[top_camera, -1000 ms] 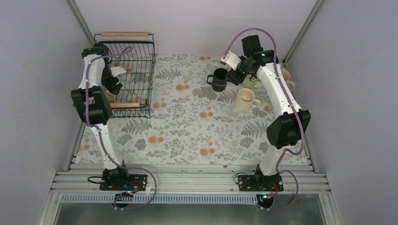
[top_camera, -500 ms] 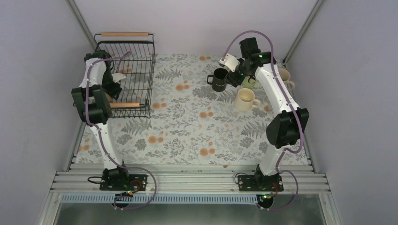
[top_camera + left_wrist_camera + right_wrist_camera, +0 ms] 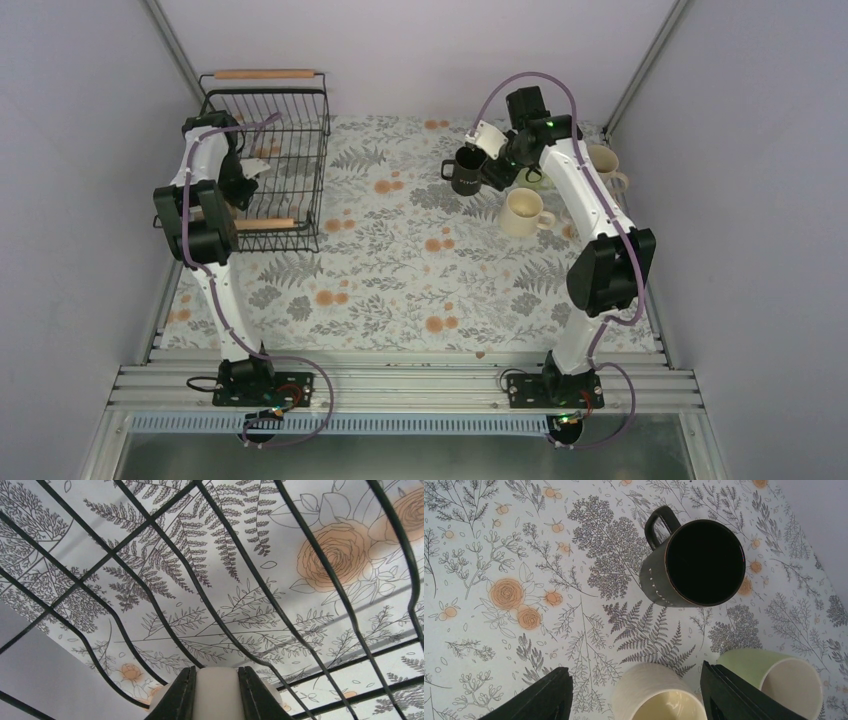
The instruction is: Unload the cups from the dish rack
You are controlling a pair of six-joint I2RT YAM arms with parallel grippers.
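The black wire dish rack [image 3: 312,150] stands at the far left, and its floor wires [image 3: 280,600] fill the left wrist view. My left gripper [image 3: 243,176] reaches down inside the rack. It is shut [image 3: 217,672] on a white-cream cup [image 3: 218,695], most of which is hidden by the fingers. On the right stand a black cup [image 3: 466,170], a cream cup [image 3: 523,211], a pale green cup [image 3: 535,180] and a beige cup [image 3: 610,166]. My right gripper [image 3: 497,165] hangs open [image 3: 634,666] above the black cup [image 3: 696,562], cream cup [image 3: 659,697] and green cup [image 3: 769,680], holding nothing.
The rack has two wooden bar handles, one far [image 3: 266,73] and one near [image 3: 266,224]. A floral cloth [image 3: 400,270] covers the table. Grey walls close in on the left, right and back. The right arm arches over the group of cups.
My left gripper has closed from wide open onto the cream cup inside the rack. The right gripper has come down a little, over the black cup, still open.
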